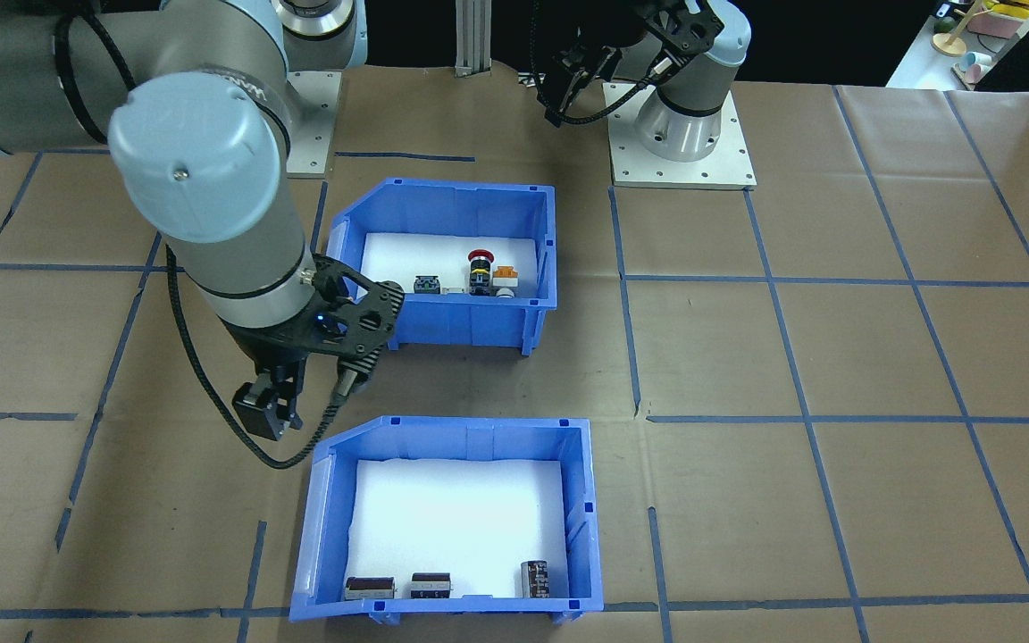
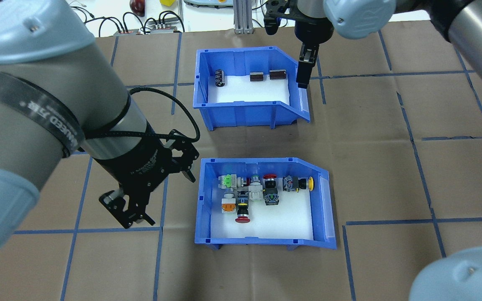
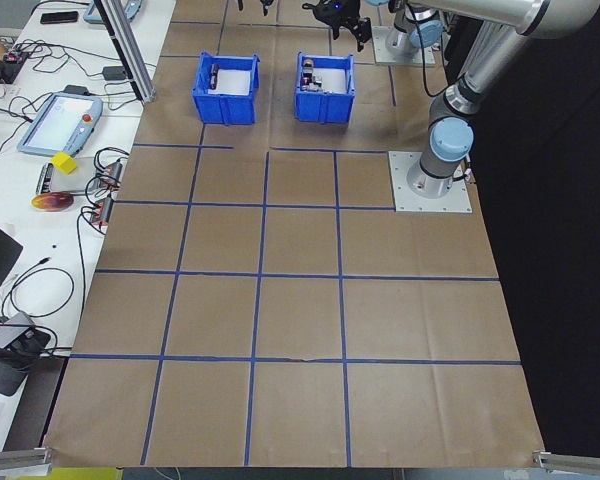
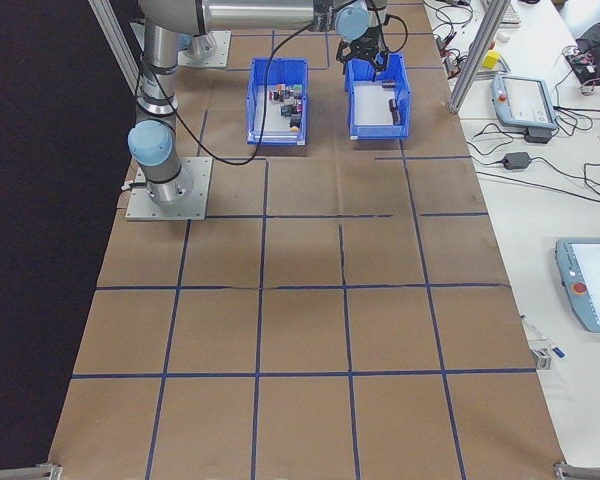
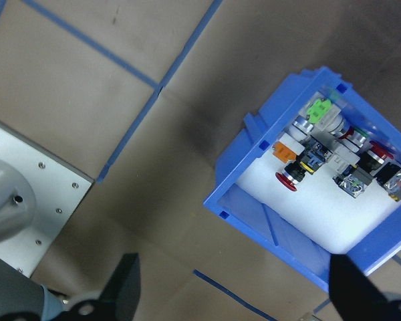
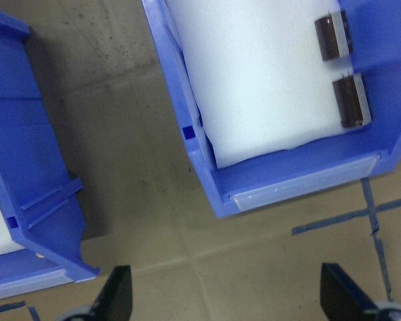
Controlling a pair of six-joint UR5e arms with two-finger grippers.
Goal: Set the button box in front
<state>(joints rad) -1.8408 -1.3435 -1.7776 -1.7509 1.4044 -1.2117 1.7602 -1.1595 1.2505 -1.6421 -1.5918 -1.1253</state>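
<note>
The button box [image 2: 262,234] is a blue bin with a white liner and red, orange, green and yellow switches. It stands nearer the robot, also seen as the button box [image 1: 470,317] and the button box [image 5: 267,221]. My left gripper [image 2: 157,190] hangs open above the table, just left of it and apart from it. The left gripper [image 5: 237,294] holds nothing. My right gripper [image 2: 303,73] hovers open beside the open front of the second blue bin [image 2: 249,110], which holds a few dark parts. The right gripper [image 6: 230,301] is empty.
The second bin [image 1: 452,616] stands farther from the robot, a narrow strip of table between the two bins. Arm base plates [image 1: 684,143] sit near the robot. An aluminium post [image 2: 241,16] rises at the far edge. Blue tape lines grid the brown table.
</note>
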